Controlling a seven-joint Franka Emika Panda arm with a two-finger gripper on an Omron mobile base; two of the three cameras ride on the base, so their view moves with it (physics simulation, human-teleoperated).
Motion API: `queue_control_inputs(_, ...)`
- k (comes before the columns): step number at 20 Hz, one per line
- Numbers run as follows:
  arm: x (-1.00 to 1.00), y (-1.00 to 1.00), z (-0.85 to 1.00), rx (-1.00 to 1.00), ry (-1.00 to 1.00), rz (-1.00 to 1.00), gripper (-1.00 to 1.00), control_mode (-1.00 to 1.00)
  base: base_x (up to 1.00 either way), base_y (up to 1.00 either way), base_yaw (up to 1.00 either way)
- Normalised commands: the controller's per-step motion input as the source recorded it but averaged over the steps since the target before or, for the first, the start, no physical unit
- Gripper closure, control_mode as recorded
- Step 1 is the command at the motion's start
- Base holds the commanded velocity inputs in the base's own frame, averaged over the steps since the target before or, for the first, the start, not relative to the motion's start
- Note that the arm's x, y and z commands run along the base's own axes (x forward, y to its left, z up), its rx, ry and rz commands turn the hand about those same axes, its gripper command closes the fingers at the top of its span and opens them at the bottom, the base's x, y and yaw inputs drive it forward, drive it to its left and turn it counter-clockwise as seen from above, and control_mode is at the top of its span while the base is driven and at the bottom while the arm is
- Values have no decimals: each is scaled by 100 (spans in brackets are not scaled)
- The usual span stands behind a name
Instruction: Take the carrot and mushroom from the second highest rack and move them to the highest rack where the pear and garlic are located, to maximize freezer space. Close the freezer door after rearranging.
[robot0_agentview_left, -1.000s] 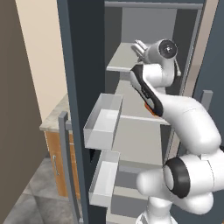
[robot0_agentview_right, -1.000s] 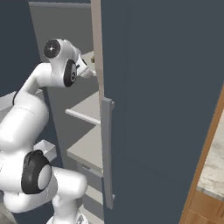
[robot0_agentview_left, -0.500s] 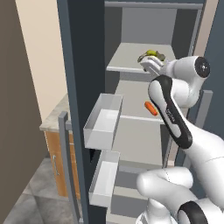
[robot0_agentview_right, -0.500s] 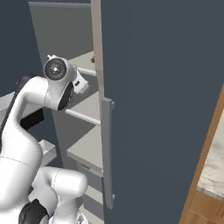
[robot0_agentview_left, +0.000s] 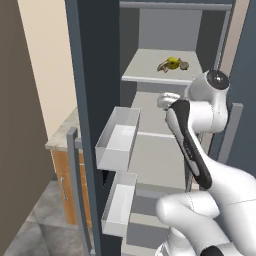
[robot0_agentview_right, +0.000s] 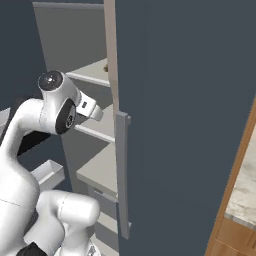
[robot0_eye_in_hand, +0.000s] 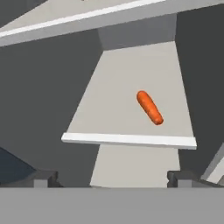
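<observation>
The freezer's top rack carries a small cluster a little right of its middle: a yellow pear with a pale garlic just to its right and a brownish piece touching the pear's left side, which may be the mushroom, though it is too small to tell. One rack below, the second rack holds the orange carrot, lying flat and angled on the right half of that rack, a little back from its front lip and apart from the side wall. The pincer hangs in front of this second rack, outside its front edge and well short of the carrot, its two dark fingertips spread wide with nothing between them. In the left base view the white arm rises beside the freezer's right door and bends in toward the second rack, hiding the carrot. Left of the racks, two white door bins sit one above the other on the open left door. In the right base view the right door's long grey handle stands upright in front of the racks.
</observation>
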Motion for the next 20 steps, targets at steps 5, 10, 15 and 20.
queue_control_inputs(5,-2,-2,-34,-51,62,0,-100,-100,0,0,0)
queue_control_inputs(10,0,-23,-41,-26,32,1,-100,-100,0,0,0)
queue_control_inputs(15,2,-43,-41,-2,6,10,-100,-100,0,0,0)
queue_control_inputs(20,18,-37,-36,0,0,15,-100,-100,0,0,0)
